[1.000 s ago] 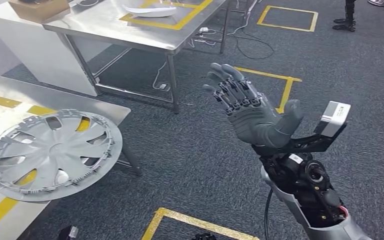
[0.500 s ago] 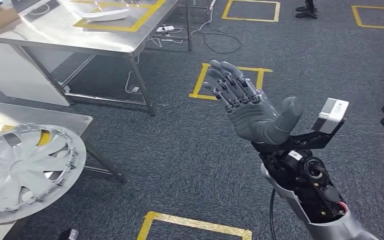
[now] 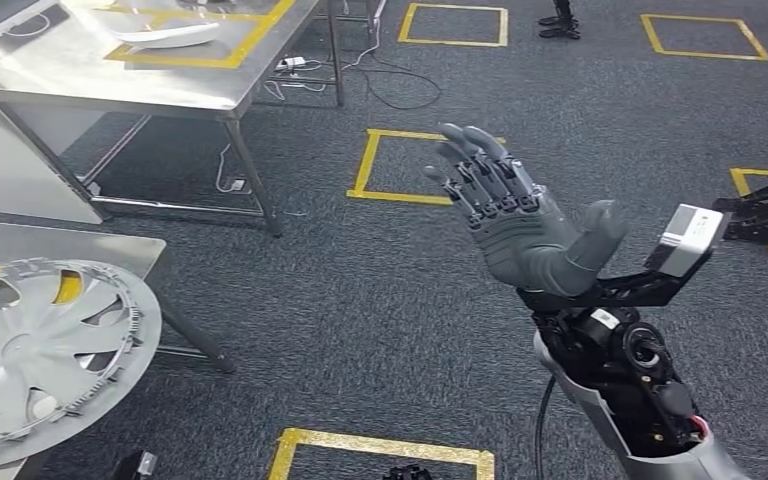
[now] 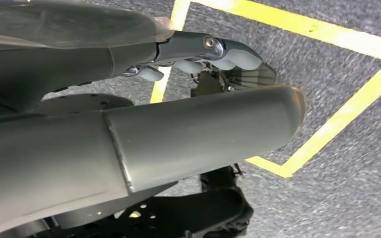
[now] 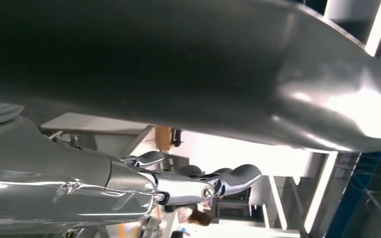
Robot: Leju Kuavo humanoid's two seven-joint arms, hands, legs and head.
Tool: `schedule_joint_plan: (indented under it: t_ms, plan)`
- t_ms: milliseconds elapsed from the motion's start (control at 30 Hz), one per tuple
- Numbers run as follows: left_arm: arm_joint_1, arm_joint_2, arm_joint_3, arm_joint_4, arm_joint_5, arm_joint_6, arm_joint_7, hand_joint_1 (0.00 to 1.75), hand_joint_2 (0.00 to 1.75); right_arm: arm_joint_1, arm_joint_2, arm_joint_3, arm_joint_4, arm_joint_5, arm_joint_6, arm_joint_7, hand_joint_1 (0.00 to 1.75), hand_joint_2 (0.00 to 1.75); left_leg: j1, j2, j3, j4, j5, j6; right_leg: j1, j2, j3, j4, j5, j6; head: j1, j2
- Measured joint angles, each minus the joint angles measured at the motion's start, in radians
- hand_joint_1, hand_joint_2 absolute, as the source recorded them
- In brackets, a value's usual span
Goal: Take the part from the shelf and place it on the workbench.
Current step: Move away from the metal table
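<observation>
Holding up our empty right hand (image 3: 520,225), fingers spread, mid-frame; the hubcap (image 3: 35,355) rests on the bench (image 3: 110,250) lower left, so placing looks done.

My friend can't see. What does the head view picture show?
The robot's grey right hand is raised, open and empty, above dark carpet with yellow tape squares. A round silver wheel cover lies on a steel table at left.

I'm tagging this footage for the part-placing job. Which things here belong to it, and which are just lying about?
Job:
- silver wheel cover
- steel workbench under it
- right hand, raised, holding nothing

Lying about:
- far steel table
- white curved piece on it
- floor cables
</observation>
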Motion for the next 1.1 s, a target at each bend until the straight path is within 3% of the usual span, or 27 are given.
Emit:
schedule_joint_plan:
  t_ms: [67, 133, 233, 300, 333, 400, 433, 467, 500, 533, 567, 633, 667, 733, 767, 833, 900, 967, 1000, 1033, 1100]
  plan:
    - [0.000, -0.002, 0.000, 0.000, 0.001, 0.000, 0.000, 0.00, 0.00, 0.000, -0.002, 0.000, -0.003, 0.003, -0.003, 0.000, 0.00, 0.00, 0.002, 0.012, 0.003, 0.006, -0.007, -0.008, -0.004, -0.020, 0.073, -0.141, 0.066, 0.004, 0.008, 0.000]
    - [-0.001, -0.001, 0.000, 0.000, 0.002, 0.000, -0.001, 0.00, 0.00, 0.001, -0.003, -0.001, -0.008, 0.006, -0.006, 0.001, 0.00, 0.00, 0.000, 0.021, 0.004, 0.016, -0.014, -0.018, -0.002, -0.034, 0.127, -0.250, 0.101, -0.003, 0.012, 0.000]
    - [-0.002, 0.000, 0.000, 0.000, 0.003, 0.001, -0.002, 0.00, 0.00, 0.002, -0.005, -0.001, -0.012, 0.007, -0.009, 0.002, 0.00, 0.00, -0.002, 0.035, 0.004, 0.019, -0.017, -0.030, 0.005, -0.018, 0.131, -0.269, 0.105, -0.025, 0.002, 0.000]
    - [-0.003, -0.001, 0.000, 0.000, 0.003, 0.001, -0.002, 0.00, 0.00, 0.002, -0.006, -0.002, -0.017, 0.007, -0.010, 0.002, 0.00, 0.00, 0.002, 0.023, -0.006, 0.047, -0.041, -0.039, 0.003, -0.005, 0.132, -0.272, 0.110, -0.037, -0.004, 0.000]
    - [-0.003, -0.002, 0.000, 0.000, 0.003, 0.001, -0.002, 0.00, 0.00, 0.002, -0.007, -0.003, -0.020, 0.007, -0.010, 0.002, 0.00, 0.00, 0.003, 0.008, -0.026, 0.092, -0.069, -0.043, 0.002, 0.000, 0.132, -0.274, 0.113, -0.042, -0.009, 0.000]
    - [-0.002, -0.002, 0.000, 0.000, 0.003, 0.001, -0.002, 0.00, 0.00, 0.002, -0.007, -0.003, -0.023, 0.009, -0.011, 0.004, 0.00, 0.00, 0.005, -0.021, -0.093, 0.238, -0.138, -0.046, 0.003, 0.013, 0.128, -0.275, 0.115, -0.048, -0.022, 0.000]
    - [0.000, -0.002, 0.000, 0.000, 0.003, 0.001, -0.002, 0.00, 0.00, 0.003, -0.007, -0.003, -0.023, 0.011, -0.012, 0.005, 0.00, 0.00, 0.005, -0.027, -0.126, 0.303, -0.160, -0.045, 0.005, 0.021, 0.127, -0.275, 0.116, -0.050, -0.026, 0.000]
    - [0.001, -0.002, 0.000, 0.000, 0.004, 0.001, -0.002, 0.00, 0.00, 0.003, -0.007, -0.003, -0.023, 0.012, -0.013, 0.005, 0.00, 0.00, 0.004, -0.030, -0.145, 0.334, -0.162, -0.043, 0.006, 0.030, 0.126, -0.275, 0.116, -0.051, -0.027, 0.000]
    - [0.002, -0.003, 0.000, 0.000, 0.004, 0.001, -0.002, 0.00, 0.00, 0.003, -0.007, -0.003, -0.024, 0.014, -0.014, 0.006, 0.00, 0.00, 0.003, -0.032, -0.142, 0.321, -0.143, -0.039, 0.008, 0.039, 0.126, -0.275, 0.117, -0.052, -0.028, 0.000]
    - [0.002, -0.003, 0.000, 0.000, 0.004, 0.001, -0.002, 0.00, 0.00, 0.004, -0.007, -0.003, -0.024, 0.015, -0.015, 0.006, 0.00, 0.00, 0.002, -0.035, -0.120, 0.268, -0.107, -0.032, 0.009, 0.049, 0.127, -0.275, 0.118, -0.052, -0.029, 0.000]
    - [0.002, -0.003, 0.000, 0.000, 0.005, 0.001, -0.002, 0.00, 0.00, 0.004, -0.007, -0.003, -0.025, 0.016, -0.016, 0.006, 0.00, 0.00, -0.001, -0.047, -0.084, 0.187, -0.065, -0.024, 0.009, 0.058, 0.128, -0.275, 0.118, -0.052, -0.029, 0.000]
    - [0.001, -0.001, -0.001, 0.000, 0.008, 0.002, -0.002, 0.00, 0.00, 0.003, -0.007, -0.002, -0.027, 0.018, -0.016, 0.006, 0.00, 0.00, -0.006, -0.075, -0.024, 0.058, -0.015, -0.013, 0.010, 0.073, 0.127, -0.274, 0.120, -0.047, -0.029, 0.000]
    - [0.000, 0.000, -0.001, 0.000, 0.010, 0.003, -0.002, 0.00, 0.00, 0.003, -0.007, -0.002, -0.027, 0.018, -0.017, 0.006, 0.00, 0.00, -0.009, -0.083, -0.012, 0.029, -0.008, -0.010, 0.009, 0.080, 0.124, -0.274, 0.122, -0.043, -0.029, 0.000]
    - [-0.002, 0.000, -0.001, 0.000, 0.013, 0.006, -0.002, 0.00, 0.00, 0.004, -0.007, -0.002, -0.029, 0.019, -0.018, 0.007, 0.00, 0.00, -0.011, -0.073, -0.009, 0.018, -0.006, -0.007, 0.006, 0.093, 0.120, -0.277, 0.126, -0.032, -0.030, 0.000]
    - [-0.003, 0.000, -0.001, 0.000, 0.015, 0.007, -0.002, 0.00, 0.00, 0.004, -0.007, -0.002, -0.030, 0.019, -0.019, 0.007, 0.00, 0.00, -0.009, -0.064, -0.006, 0.011, -0.002, -0.005, 0.005, 0.089, 0.118, -0.274, 0.124, -0.027, -0.030, 0.000]
    - [-0.003, -0.002, 0.000, 0.000, 0.015, 0.008, -0.002, 0.00, 0.00, 0.002, -0.008, -0.003, -0.032, 0.020, -0.020, 0.006, 0.00, 0.00, -0.004, -0.047, 0.000, -0.005, 0.006, 0.001, 0.008, 0.054, 0.097, -0.226, 0.090, -0.018, -0.023, 0.000]
    - [-0.001, -0.002, 0.000, 0.000, 0.015, 0.008, -0.002, 0.00, 0.00, 0.002, -0.010, -0.003, -0.032, 0.020, -0.020, 0.006, 0.00, 0.00, -0.003, -0.030, 0.002, -0.009, 0.007, 0.003, 0.007, 0.015, 0.041, -0.098, 0.019, -0.009, -0.013, 0.000]
    - [0.000, -0.003, 0.000, 0.000, 0.014, 0.008, -0.002, 0.00, 0.00, 0.005, -0.012, -0.002, -0.032, 0.020, -0.022, 0.007, 0.00, 0.00, -0.003, -0.011, 0.001, -0.008, 0.006, 0.003, 0.001, 0.005, -0.008, 0.011, -0.021, 0.000, -0.006, 0.000]
    - [0.001, -0.005, 0.000, 0.000, 0.013, 0.008, -0.002, 0.00, 0.00, 0.006, -0.014, -0.002, -0.032, 0.020, -0.023, 0.008, 0.00, 0.00, -0.002, -0.003, 0.001, -0.007, 0.005, 0.002, -0.002, 0.002, -0.007, 0.012, -0.013, 0.003, -0.003, 0.000]
    - [0.001, -0.006, 0.000, 0.000, 0.012, 0.008, -0.002, 0.00, 0.00, 0.007, -0.016, -0.003, -0.033, 0.020, -0.026, 0.009, 0.00, 0.00, -0.001, 0.004, 0.002, -0.005, 0.004, -0.001, -0.005, -0.003, 0.016, -0.029, 0.015, 0.006, 0.000, 0.000]
    - [0.000, -0.008, 0.000, 0.000, 0.010, 0.007, -0.002, 0.00, 0.00, 0.008, -0.017, -0.003, -0.034, 0.020, -0.030, 0.012, 0.00, 0.00, -0.001, 0.017, 0.004, 0.004, -0.004, -0.010, -0.005, -0.029, 0.092, -0.174, 0.078, 0.009, 0.008, 0.000]
